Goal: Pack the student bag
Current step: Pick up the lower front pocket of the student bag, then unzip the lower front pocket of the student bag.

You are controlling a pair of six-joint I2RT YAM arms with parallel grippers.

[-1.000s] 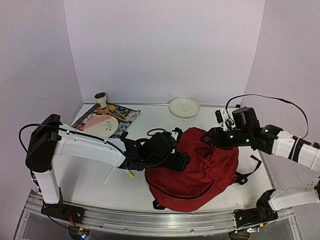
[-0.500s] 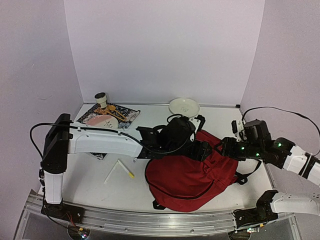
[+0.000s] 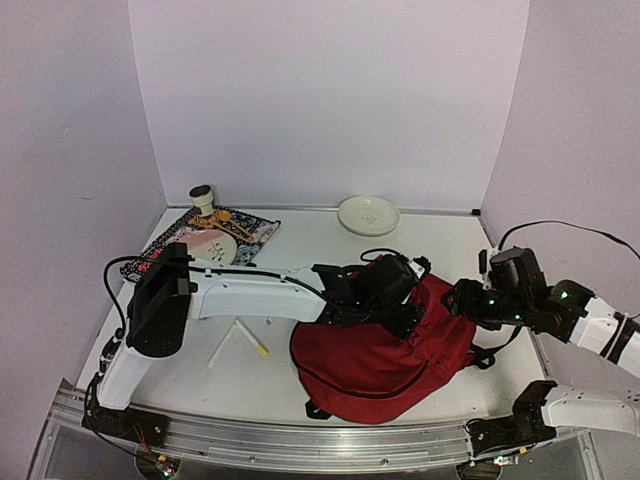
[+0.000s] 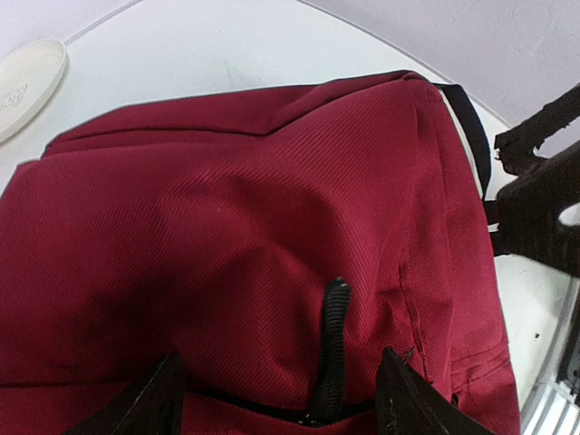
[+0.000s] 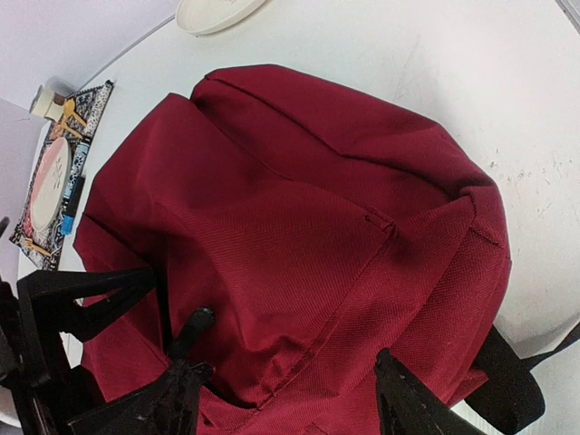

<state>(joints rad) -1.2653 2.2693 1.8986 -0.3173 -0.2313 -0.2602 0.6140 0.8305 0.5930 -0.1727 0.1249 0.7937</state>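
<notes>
**Two grippers spread wide over the red bag**

From above, the student bag (image 3: 380,355) lies slumped on the table (image 3: 300,235), toward the near edge. Only this view catches the thin white stick (image 3: 225,345) left of the bag. It has a yellow tip, and it may be two sticks; it is too small to count.

Farther back on that side there's one patterned cloth (image 3: 250,232) carrying one pink plate (image 3: 205,247), with one cup (image 3: 202,196) at its far corner. Beyond the bag sits one white plate (image 3: 368,214).

The left wrist camera shows what the arm hides from above. A black cord (image 4: 333,331) lies on the red fabric between the fingers of the left gripper (image 4: 279,358). Its jaws are wide apart and grip nothing.

The right wrist camera adds a black strap (image 5: 507,394) poking out at the bag's edge. The right gripper (image 5: 283,362) is also spread wide and empty above the fabric.

As for the two arms, the left one stretches long and low across to the bag's far side. The right one is bent at the elbow and comes in from the bag's right. The grippers are near each other but apart.
</notes>
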